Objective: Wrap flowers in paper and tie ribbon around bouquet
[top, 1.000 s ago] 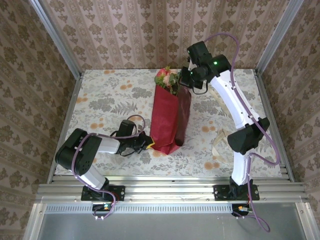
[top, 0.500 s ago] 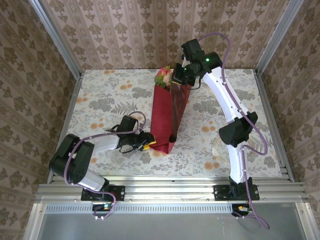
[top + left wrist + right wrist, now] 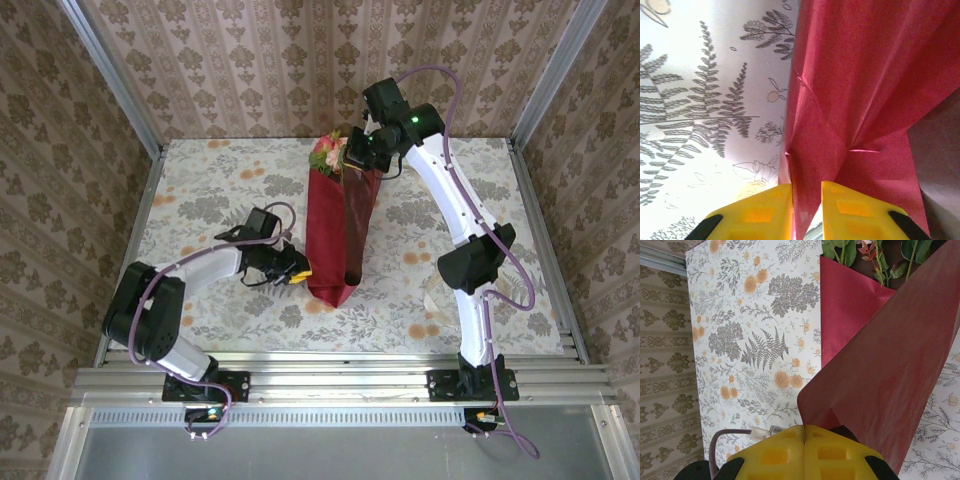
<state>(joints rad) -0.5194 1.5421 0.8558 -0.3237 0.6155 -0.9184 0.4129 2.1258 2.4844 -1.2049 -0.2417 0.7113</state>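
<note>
Lay along the middle of the tablecloth (image 3: 210, 200) as a tapering cone of the paper (image 3: 330, 230), crimson outside and maroon on the loose flap, with the flowers (image 3: 330, 152) poking out at the far end. Let go at the narrow near tail by the left gripper (image 3: 806, 186), yellow fingers parted above the crimson sheet, with a small gap between them and nothing filling it. Probably gripped there earlier to anchor the tail against the cloth and stop the cone unrolling or sliding. Taken at the far end by the right gripper (image 3: 804, 429), fingers pressed flat together on a corner of the maroon flap and raised just beside the blooms. Apparently held so as to draw the flap across and tighten the wrap. Judged mid-wrap: cone formed but not closed. Left the ribbon (image 3: 429, 303) limp on the cloth beside the right arm, well apart from the cone, not yet tied.
</note>
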